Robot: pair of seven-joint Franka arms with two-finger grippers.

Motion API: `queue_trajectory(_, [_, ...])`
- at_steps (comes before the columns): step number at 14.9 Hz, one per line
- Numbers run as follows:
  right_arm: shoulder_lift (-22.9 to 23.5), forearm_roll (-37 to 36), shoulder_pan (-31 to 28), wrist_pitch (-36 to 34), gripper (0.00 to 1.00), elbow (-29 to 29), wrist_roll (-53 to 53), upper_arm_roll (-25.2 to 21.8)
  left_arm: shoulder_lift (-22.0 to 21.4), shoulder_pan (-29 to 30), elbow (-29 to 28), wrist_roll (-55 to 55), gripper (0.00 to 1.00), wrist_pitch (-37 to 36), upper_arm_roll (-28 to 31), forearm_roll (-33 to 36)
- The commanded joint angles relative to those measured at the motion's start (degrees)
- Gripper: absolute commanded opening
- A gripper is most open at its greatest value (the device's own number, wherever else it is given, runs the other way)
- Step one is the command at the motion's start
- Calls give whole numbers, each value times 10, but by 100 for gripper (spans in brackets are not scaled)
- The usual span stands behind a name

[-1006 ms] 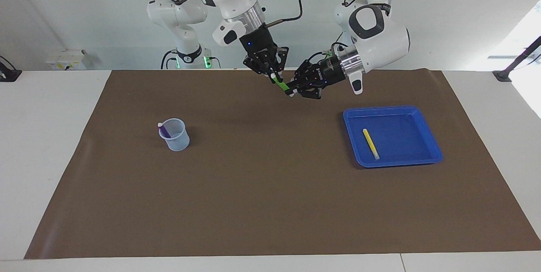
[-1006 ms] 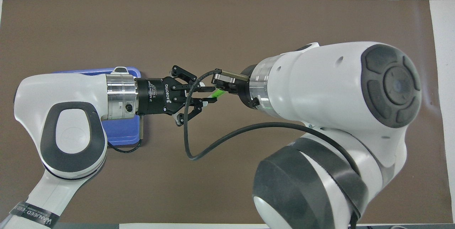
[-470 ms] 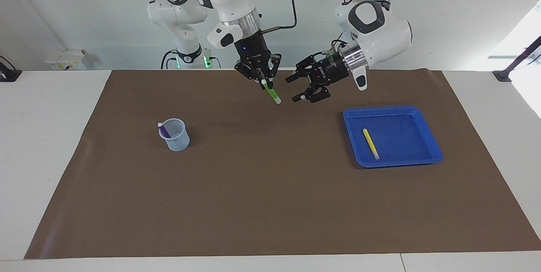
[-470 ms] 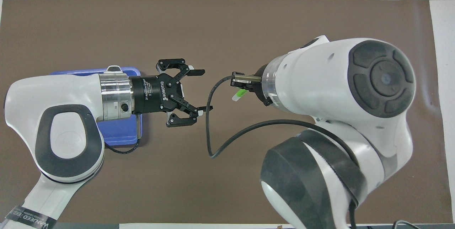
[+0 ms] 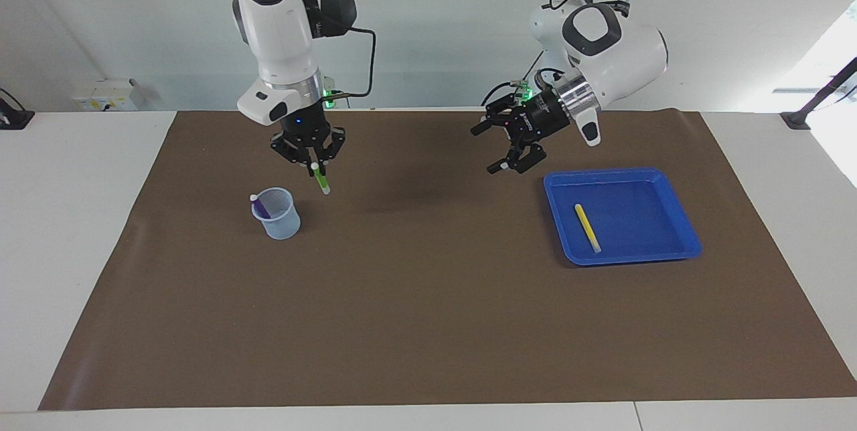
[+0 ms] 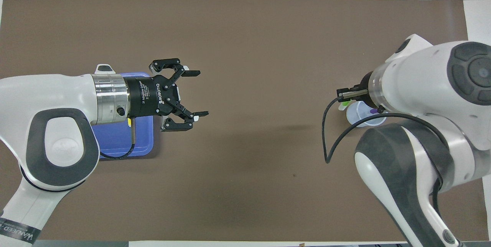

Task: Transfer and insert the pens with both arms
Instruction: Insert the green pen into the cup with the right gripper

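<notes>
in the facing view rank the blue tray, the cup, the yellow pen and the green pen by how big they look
1. blue tray
2. cup
3. yellow pen
4. green pen; it hangs steeply from the right gripper, so foreshortening may make it look shorter than the yellow pen.

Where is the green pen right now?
The green pen hangs tip-down from the shut right gripper, in the air beside the clear cup, toward the right arm's end of the table.
</notes>
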Motion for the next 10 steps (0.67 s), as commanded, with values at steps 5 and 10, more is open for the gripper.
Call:
queue_trajectory(5, [-85,-13,-8,129,0,-167,-63,-70,-8,44,-5,10,100,-43,0,122])
queue_trajectory(10, [-108,-13,-8,196,0,-242,-83,-98,-9,50,-1,70,100,-58,0,236])
